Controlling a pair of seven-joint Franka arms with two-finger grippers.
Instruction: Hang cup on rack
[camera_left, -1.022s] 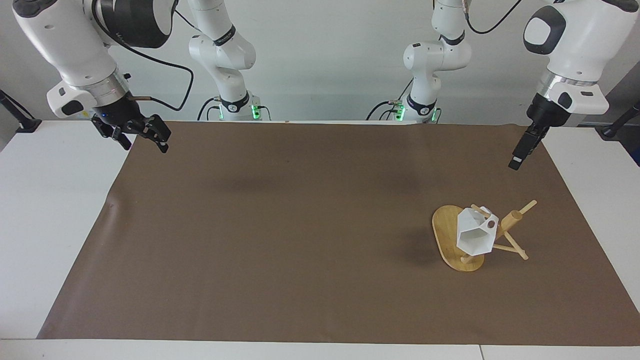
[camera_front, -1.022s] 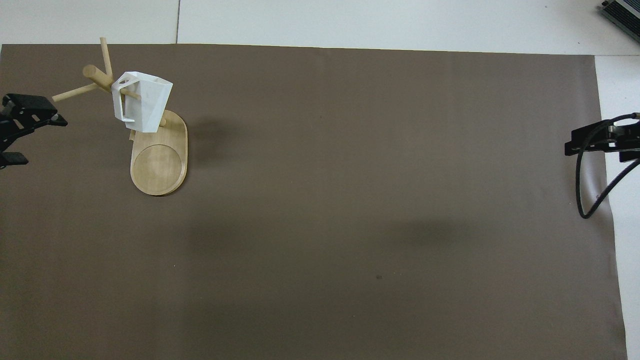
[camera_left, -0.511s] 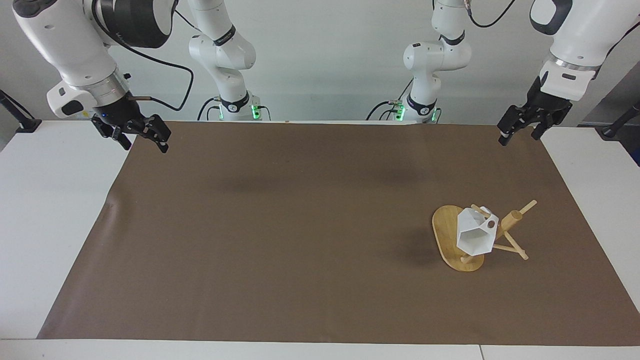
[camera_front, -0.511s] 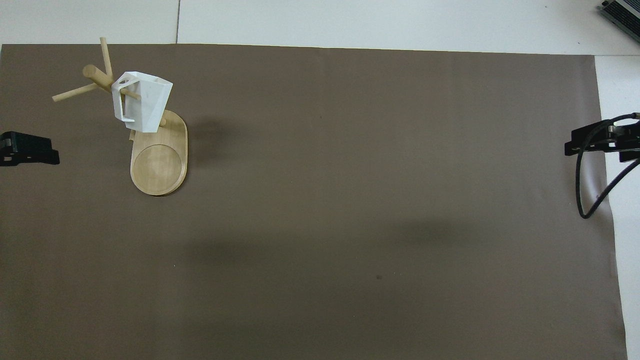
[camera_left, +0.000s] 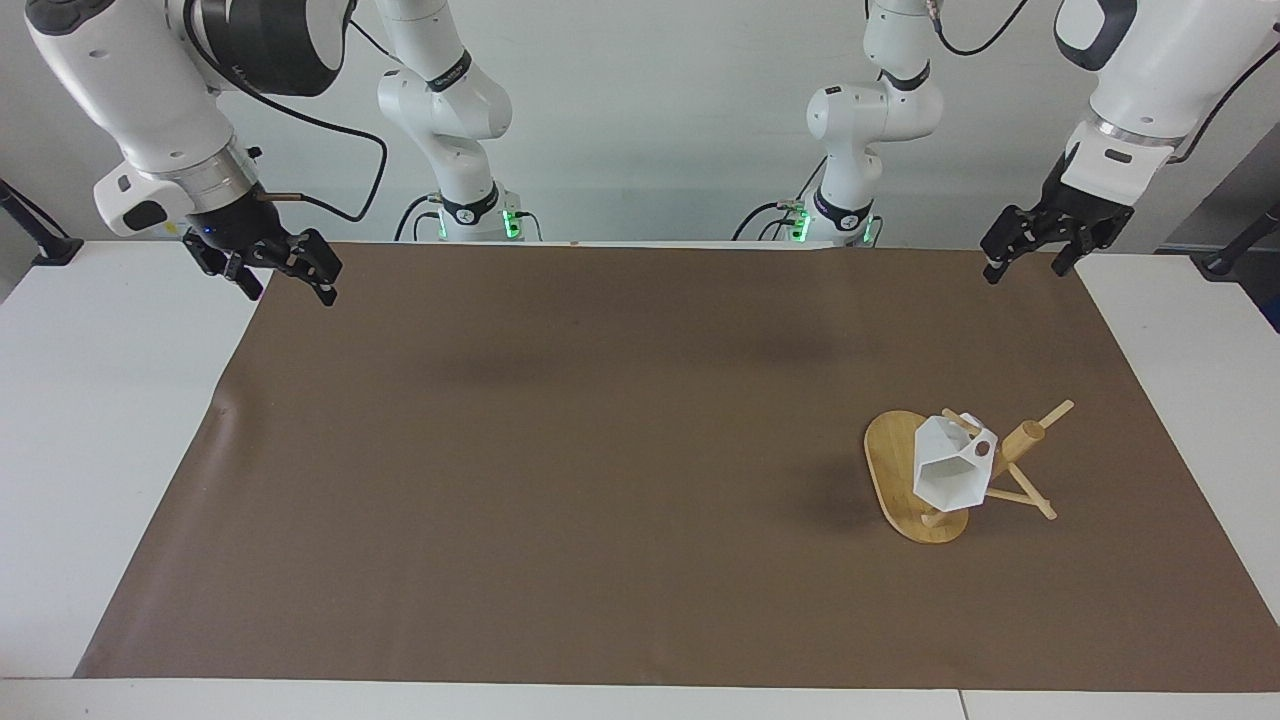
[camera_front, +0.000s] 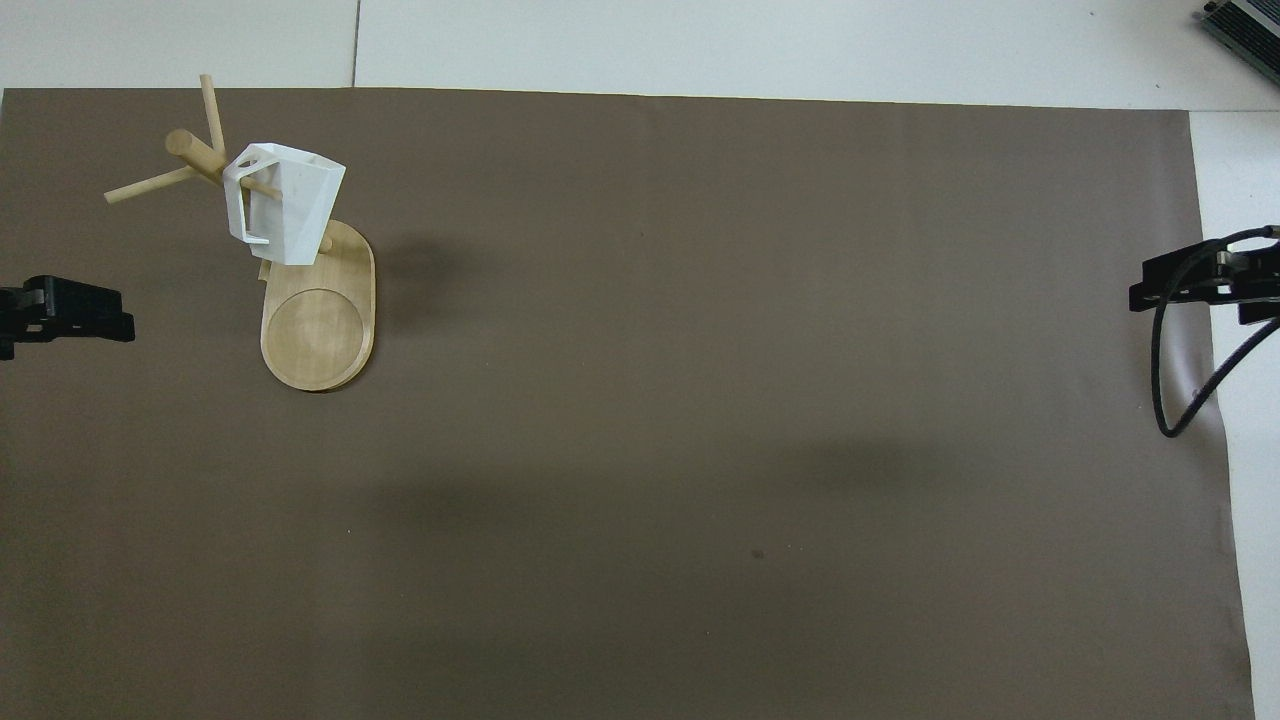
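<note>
The white faceted cup (camera_left: 950, 472) (camera_front: 283, 205) hangs by its handle on a thin peg of the bamboo rack (camera_left: 1024, 442) (camera_front: 190, 152). The rack stands on its oval base (camera_left: 885, 462) (camera_front: 318, 325) toward the left arm's end of the brown mat. My left gripper (camera_left: 1022, 249) (camera_front: 70, 310) hangs open and empty over the mat's corner by its base, well apart from the rack. My right gripper (camera_left: 288, 272) (camera_front: 1175, 281) waits open and empty over the mat's corner at the right arm's end.
A brown mat (camera_left: 600, 450) covers most of the white table (camera_left: 100, 400). A black cable (camera_front: 1175, 380) loops below the right gripper in the overhead view. A dark device corner (camera_front: 1245, 25) shows at the table's edge farthest from the robots.
The left arm has drawn away from the rack and risen toward its base end, its gripper turning as it went. The cup stays on its peg. The right arm has not moved.
</note>
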